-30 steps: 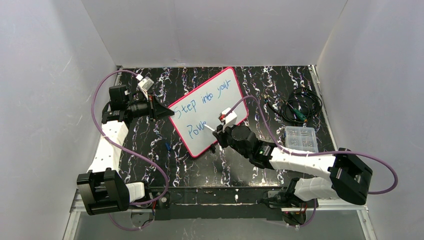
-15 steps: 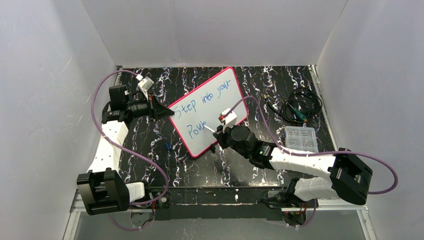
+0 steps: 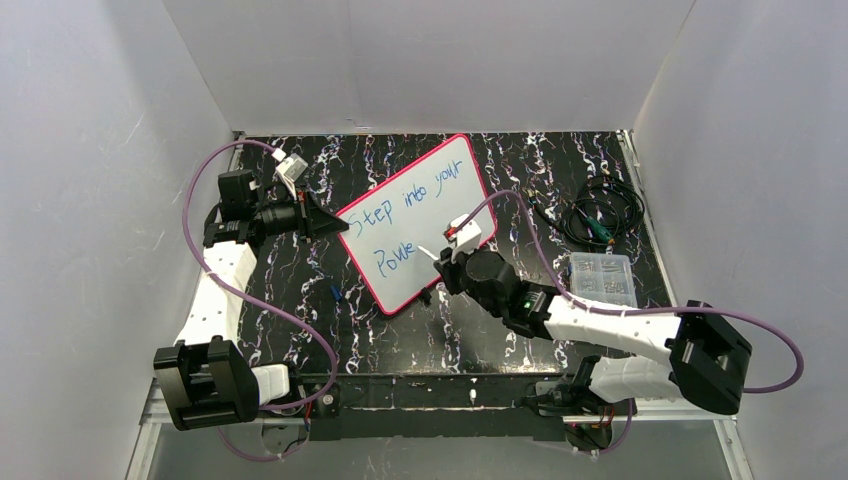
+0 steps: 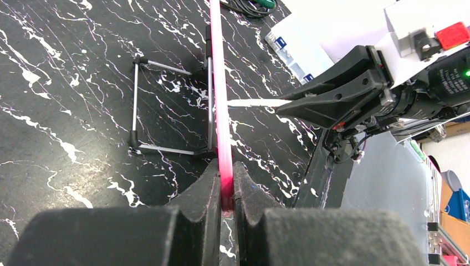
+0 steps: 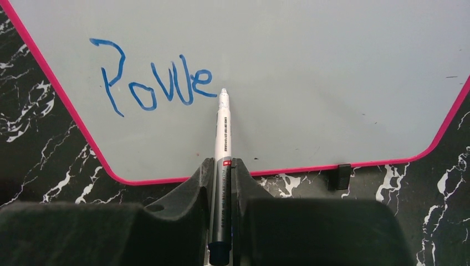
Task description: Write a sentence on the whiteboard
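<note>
The whiteboard (image 3: 440,190), white with a pink-red frame, stands tilted on a small wire stand (image 4: 136,100). The sentence (image 3: 420,195) on it reads "Step into your" in blue, with "Powe" (image 5: 155,83) on the second line. My left gripper (image 3: 322,218) is shut on the board's left edge; in the left wrist view its jaws (image 4: 224,188) pinch the pink frame (image 4: 217,83). My right gripper (image 5: 223,172) is shut on a white marker pen (image 5: 223,138), its tip at the board just right of the "e". The pen also shows in the top view (image 3: 428,252).
A clear plastic box (image 3: 601,277) of small parts sits at the right. A coil of black cable (image 3: 600,215) lies behind it. A small blue item (image 3: 336,293) lies on the black marbled table left of the board's lower corner. White walls enclose the table.
My right gripper has shifted slightly right along the second line with the pen. The "e" after "Pow" now looks complete. The left arm and board have not moved.
</note>
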### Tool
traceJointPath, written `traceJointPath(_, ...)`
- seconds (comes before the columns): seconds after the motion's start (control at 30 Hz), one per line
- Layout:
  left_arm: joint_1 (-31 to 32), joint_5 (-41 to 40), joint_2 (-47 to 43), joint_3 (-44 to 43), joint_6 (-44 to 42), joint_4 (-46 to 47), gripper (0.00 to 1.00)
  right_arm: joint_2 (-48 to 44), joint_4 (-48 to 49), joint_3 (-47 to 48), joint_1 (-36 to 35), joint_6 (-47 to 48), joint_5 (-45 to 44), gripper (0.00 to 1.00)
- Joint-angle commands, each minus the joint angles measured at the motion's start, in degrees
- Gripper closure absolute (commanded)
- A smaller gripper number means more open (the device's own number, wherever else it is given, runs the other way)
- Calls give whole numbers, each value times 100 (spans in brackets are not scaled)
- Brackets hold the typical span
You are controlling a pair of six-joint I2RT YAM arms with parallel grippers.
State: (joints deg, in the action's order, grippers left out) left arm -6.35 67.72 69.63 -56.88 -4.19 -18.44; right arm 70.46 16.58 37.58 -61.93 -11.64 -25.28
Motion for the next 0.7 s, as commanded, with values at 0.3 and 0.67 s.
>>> traceJointPath(0.3, 80, 461, -194, -55, -153, -134, 100, 93, 733, 371, 23, 400, -139, 99)
traceJointPath(0.67, 81, 470, -200, -57, -153, -134, 100, 242, 624, 344, 23, 353, -345, 99)
